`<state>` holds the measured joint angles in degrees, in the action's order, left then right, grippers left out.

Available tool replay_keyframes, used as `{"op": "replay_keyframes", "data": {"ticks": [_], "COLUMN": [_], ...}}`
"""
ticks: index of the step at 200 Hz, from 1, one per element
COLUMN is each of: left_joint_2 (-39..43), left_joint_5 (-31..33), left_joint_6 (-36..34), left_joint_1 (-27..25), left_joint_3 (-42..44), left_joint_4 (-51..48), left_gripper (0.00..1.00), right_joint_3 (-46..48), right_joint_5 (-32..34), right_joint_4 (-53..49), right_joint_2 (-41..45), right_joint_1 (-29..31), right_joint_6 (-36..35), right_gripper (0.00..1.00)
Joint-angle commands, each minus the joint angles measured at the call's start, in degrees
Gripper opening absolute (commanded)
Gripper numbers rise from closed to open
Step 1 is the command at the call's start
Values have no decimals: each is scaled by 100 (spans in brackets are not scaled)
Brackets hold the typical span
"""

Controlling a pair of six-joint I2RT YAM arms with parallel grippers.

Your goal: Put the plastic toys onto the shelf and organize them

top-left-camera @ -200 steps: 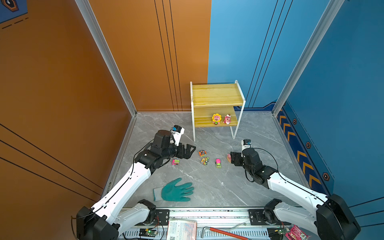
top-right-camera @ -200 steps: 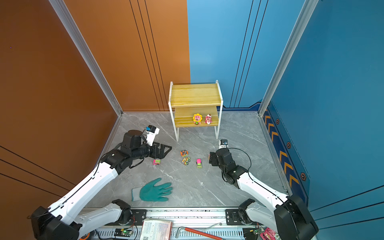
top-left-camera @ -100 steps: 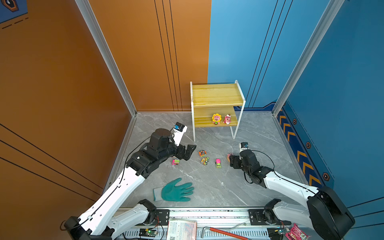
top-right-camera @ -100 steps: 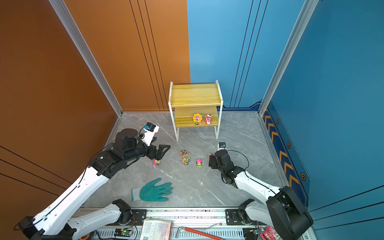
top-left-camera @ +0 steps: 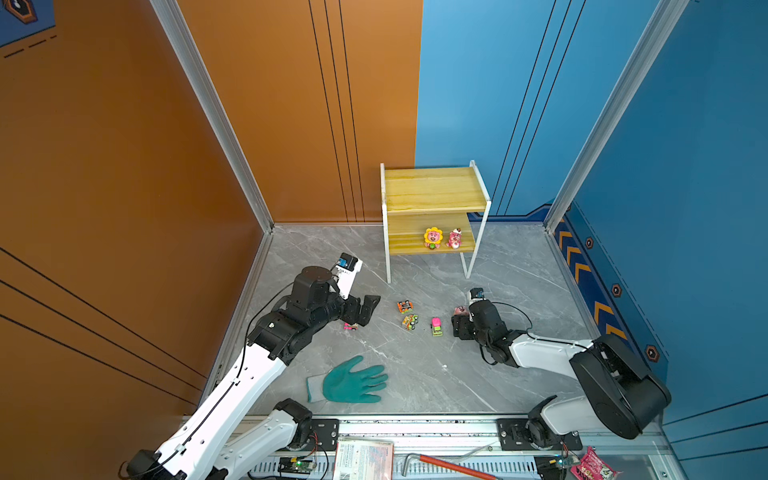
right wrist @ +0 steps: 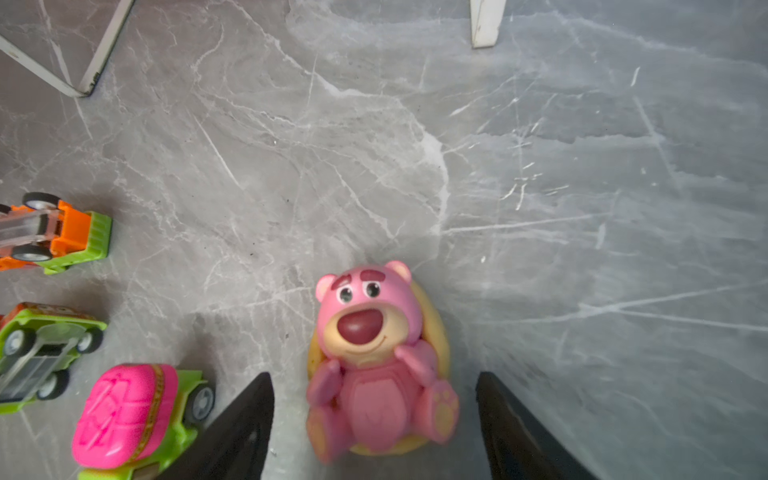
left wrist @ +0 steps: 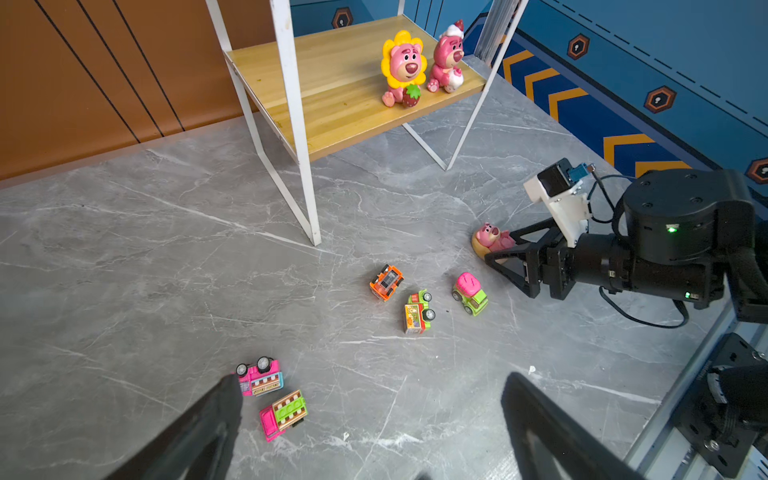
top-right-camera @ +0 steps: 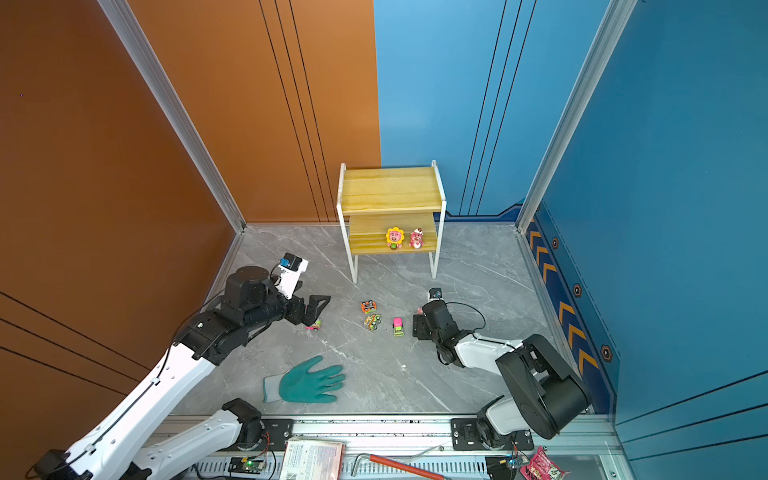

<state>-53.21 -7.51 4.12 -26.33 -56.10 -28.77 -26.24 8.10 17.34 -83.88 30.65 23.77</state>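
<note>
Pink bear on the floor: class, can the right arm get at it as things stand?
Likely yes: the right arm's jaws stand open either side of the pink bear, nothing between.

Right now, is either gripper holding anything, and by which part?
Nothing is held. The right gripper is open, fingers either side of the pink bear, gaps showing. The left gripper is open and empty.
</note>
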Motion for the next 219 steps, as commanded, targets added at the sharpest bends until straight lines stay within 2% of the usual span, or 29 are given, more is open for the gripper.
{"op": "replay_keyframes", "data": {"ticks": [1, 61, 100, 123, 171, 194, 219], "left_joint_2": [17, -31, -64, -63, -62, -71, -75], "left_joint_5": [-25, -40, -62, -70, -85, -79, -80], "left_joint_6": [59, 54, 54, 63, 66, 66, 63], "left_joint_1": [106, 160, 176, 187, 196, 208, 207], "left_joint_3": [66, 90, 90, 81, 81, 83, 90], "left_joint_4": [171, 182, 180, 177, 178, 173, 177], "left_gripper": [98, 98, 98, 98, 98, 98, 98], "right_joint_3": [-38, 15, 189, 165, 267, 242, 242], "right_joint_5": [49, 1023, 901, 818, 657, 618, 534], "right_joint_4": [467, 889, 1326, 1300, 1403, 1395, 1456], "right_joint_2": [-165, -470, -428, -463, -508, -556, -632], "right_joint_1": [134, 555, 565, 547, 518, 507, 459], "right_joint_6": [-90, -397, -544, -647, -757, -803, -816], "right_gripper": [75, 66, 66, 62, 63, 68, 68]}}
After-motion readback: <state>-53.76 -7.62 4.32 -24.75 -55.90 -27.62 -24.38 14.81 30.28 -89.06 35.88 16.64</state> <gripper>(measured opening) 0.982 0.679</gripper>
